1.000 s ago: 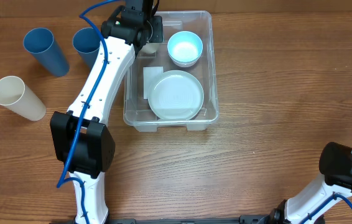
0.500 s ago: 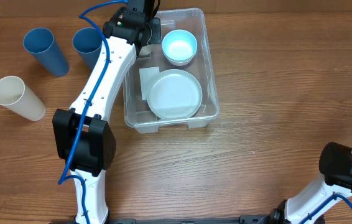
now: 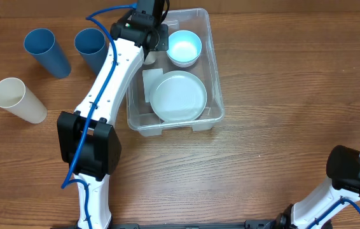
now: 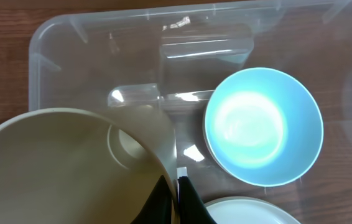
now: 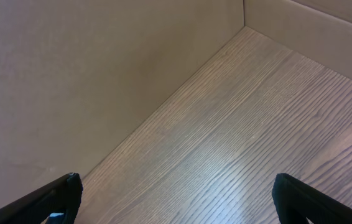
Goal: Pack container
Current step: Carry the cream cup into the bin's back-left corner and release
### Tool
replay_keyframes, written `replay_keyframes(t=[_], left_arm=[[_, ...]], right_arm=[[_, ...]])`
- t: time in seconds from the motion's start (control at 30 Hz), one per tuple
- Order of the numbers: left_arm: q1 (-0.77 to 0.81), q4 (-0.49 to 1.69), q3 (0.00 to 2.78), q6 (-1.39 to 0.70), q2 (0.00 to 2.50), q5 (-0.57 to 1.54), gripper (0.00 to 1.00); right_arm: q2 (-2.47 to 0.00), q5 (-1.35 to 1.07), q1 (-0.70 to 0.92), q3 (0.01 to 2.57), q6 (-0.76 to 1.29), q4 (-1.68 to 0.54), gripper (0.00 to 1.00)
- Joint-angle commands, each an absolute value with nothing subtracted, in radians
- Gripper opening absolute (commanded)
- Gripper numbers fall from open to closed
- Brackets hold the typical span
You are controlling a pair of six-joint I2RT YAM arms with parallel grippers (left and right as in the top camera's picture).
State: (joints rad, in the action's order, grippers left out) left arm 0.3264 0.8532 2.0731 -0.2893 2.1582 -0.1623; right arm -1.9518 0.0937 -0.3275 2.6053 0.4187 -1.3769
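The clear container (image 3: 217, 76) stands at the table's back middle. It holds a light-blue bowl (image 3: 184, 47), a white plate (image 3: 179, 97) and its white label (image 3: 150, 81). My left gripper (image 3: 152, 41) hangs over the container's far left corner. In the left wrist view it (image 4: 176, 198) is shut on the rim of a cream cup (image 4: 70, 168), held above the container's floor (image 4: 101, 43) beside the blue bowl (image 4: 263, 124). The plate's edge (image 4: 250, 213) shows below. My right gripper (image 5: 176, 193) is open and empty over bare wood by a cardboard wall.
Two blue cups (image 3: 46, 51) (image 3: 90, 47) and a cream cup (image 3: 18, 99) lie on the table left of the container. My left arm (image 3: 107, 89) stretches along the container's left side. My right arm's base (image 3: 353, 173) is at the bottom right.
The container's far end has swung a little to the left, with the blue bowl and plate in it. My left gripper has sunk slightly over the far left corner.
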Motion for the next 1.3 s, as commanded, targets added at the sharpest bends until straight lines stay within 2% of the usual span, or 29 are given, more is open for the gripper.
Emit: replay_keyframes(t=[0.0, 0.4, 0.43, 0.5, 0.57, 0.67, 0.8, 0.87, 0.93, 1.0, 1.13, 1.27], left_arm=[[0.336, 0.849, 2.096, -0.285, 2.161, -0.192, 0.04], [0.332, 0.792, 2.096, -0.284, 2.161, -0.274, 0.04], [0.332, 0.792, 2.096, -0.284, 2.161, -0.274, 0.13], [0.332, 0.786, 2.096, -0.284, 2.161, -0.277, 0.38], [0.332, 0.777, 2.096, -0.284, 2.161, -0.281, 0.57], [0.332, 0.765, 2.096, -0.284, 2.161, -0.281, 0.71], [0.332, 0.749, 2.096, -0.284, 2.161, -0.282, 0.79], [0.332, 0.745, 2.109, -0.283, 2.159, -0.295, 0.87], [0.334, 0.801, 2.151, -0.284, 2.146, -0.287, 0.93], [0.341, 0.945, 2.250, -0.284, 2.112, -0.284, 1.00], [0.340, 1.206, 2.371, -0.287, 2.041, -0.223, 1.00], [0.337, 1.415, 2.380, -0.324, 1.935, -0.217, 1.00]], right_arm=[[-1.940, 0.104, -0.329, 2.610, 0.422, -1.372, 1.00], [-1.940, 0.104, -0.329, 2.610, 0.421, -1.372, 1.00], [-1.940, 0.104, -0.329, 2.610, 0.421, -1.372, 1.00], [-1.940, 0.104, -0.329, 2.610, 0.422, -1.372, 1.00], [-1.940, 0.104, -0.329, 2.610, 0.422, -1.372, 1.00], [-1.940, 0.104, -0.329, 2.610, 0.421, -1.372, 1.00], [-1.940, 0.104, -0.329, 2.610, 0.422, -1.372, 1.00], [-1.940, 0.104, -0.329, 2.610, 0.421, -1.372, 1.00], [-1.940, 0.104, -0.329, 2.610, 0.422, -1.372, 1.00], [-1.940, 0.104, -0.329, 2.610, 0.422, -1.372, 1.00], [-1.940, 0.104, -0.329, 2.610, 0.422, -1.372, 1.00], [-1.940, 0.104, -0.329, 2.610, 0.422, -1.372, 1.00]])
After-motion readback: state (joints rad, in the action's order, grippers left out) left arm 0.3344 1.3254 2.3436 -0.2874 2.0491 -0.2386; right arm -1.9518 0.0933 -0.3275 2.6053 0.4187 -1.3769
